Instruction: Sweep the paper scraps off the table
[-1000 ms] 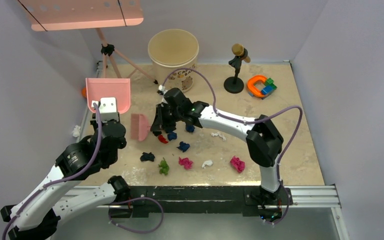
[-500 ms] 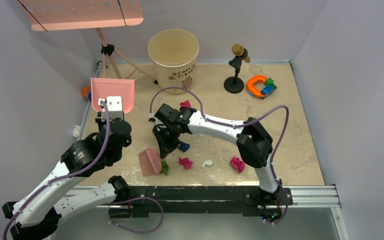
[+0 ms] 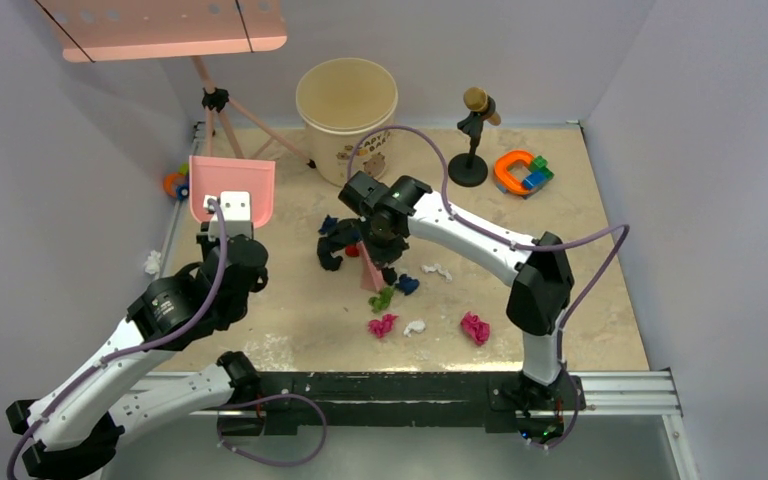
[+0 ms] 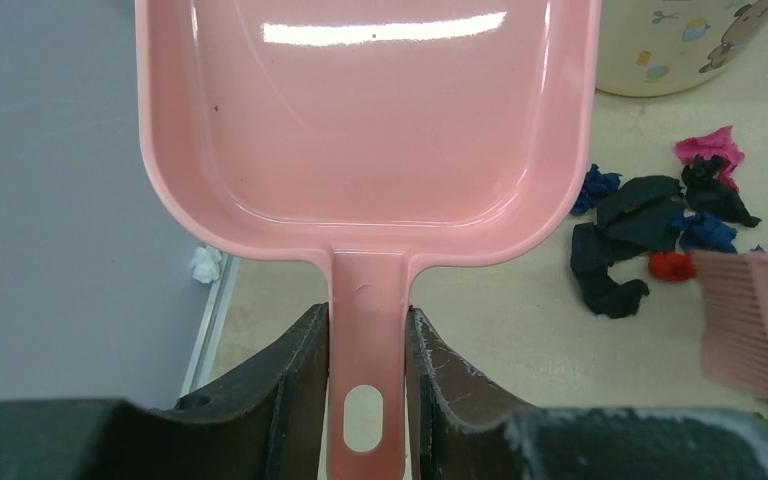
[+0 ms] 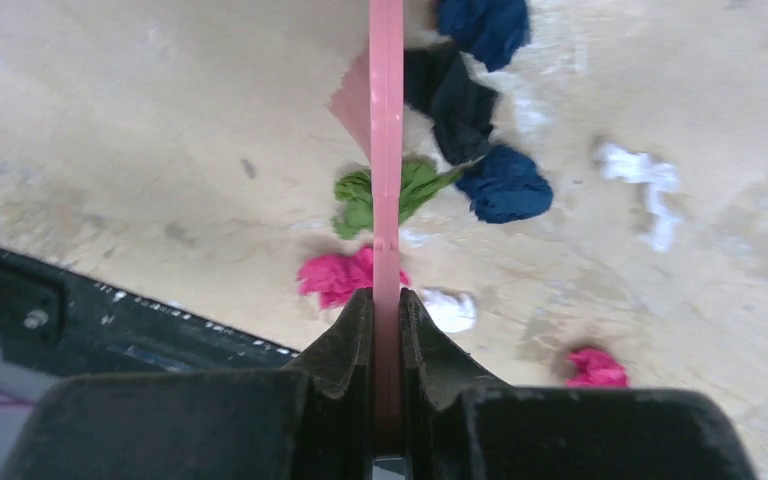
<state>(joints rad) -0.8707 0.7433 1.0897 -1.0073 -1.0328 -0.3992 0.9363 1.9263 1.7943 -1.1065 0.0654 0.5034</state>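
My left gripper is shut on the handle of a pink dustpan, which is held above the table's far left. My right gripper is shut on a pink brush, held edge-on in the middle of the table. Black, dark blue and red paper scraps cluster just left of the brush, right of the dustpan. Green and blue scraps lie near the brush. Magenta, white and magenta scraps lie nearer the front.
A cream bucket stands at the back, a microphone figurine and toy blocks at the back right, a tripod at the back left. A white wad lies off the table's left edge.
My right gripper has swung the brush from the front left to the table's middle; black, blue and red scraps now sit bunched near the dustpan. The dustpan shifted slightly right.
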